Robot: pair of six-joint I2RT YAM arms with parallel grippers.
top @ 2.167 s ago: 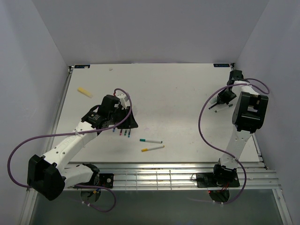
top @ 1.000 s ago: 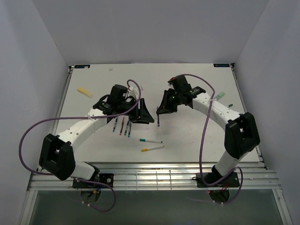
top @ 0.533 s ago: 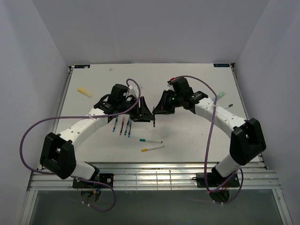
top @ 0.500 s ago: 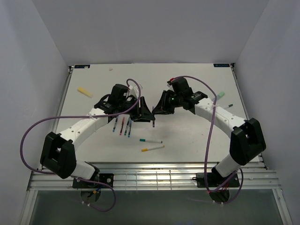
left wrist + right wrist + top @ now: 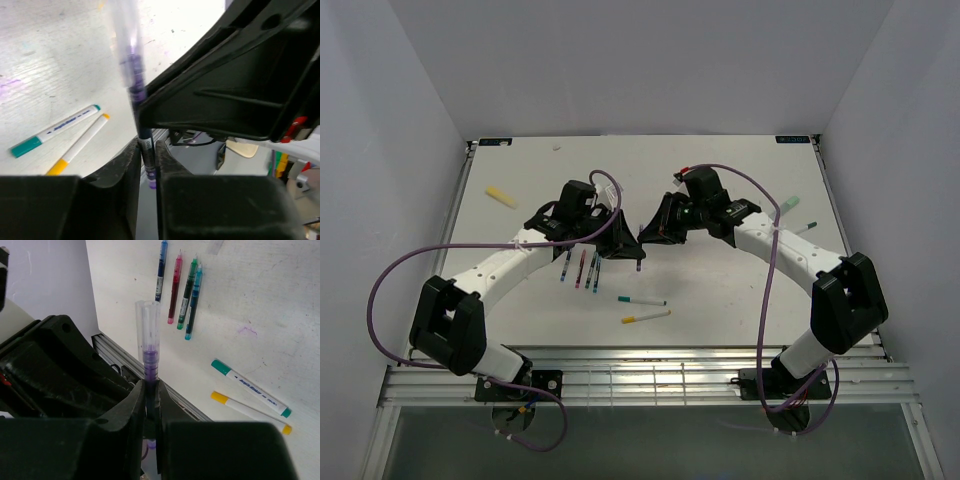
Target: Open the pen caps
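Note:
A slim dark pen with purple ends (image 5: 638, 260) hangs upright above the table's middle. My left gripper (image 5: 623, 245) and right gripper (image 5: 653, 233) meet there, and both are shut on it. In the left wrist view the left gripper (image 5: 146, 149) clamps the purple pen's lower barrel (image 5: 145, 142). In the right wrist view the right gripper (image 5: 150, 390) clamps the purple pen (image 5: 150, 362) just below its clear cap (image 5: 148, 322), which sticks up free. Each gripper's black body fills the other's view.
Four slim dark pens (image 5: 580, 268) lie in a row under the left gripper and show in the right wrist view (image 5: 180, 287). A green-capped white pen (image 5: 641, 300) and a yellow-capped one (image 5: 646, 317) lie nearer. A yellow highlighter (image 5: 501, 196) lies far left, a pale-green one (image 5: 790, 203) far right.
My right arm swung from the far right edge to the centre and met the left gripper. In the last half second both grippers shifted slightly left with the purple pen between them.

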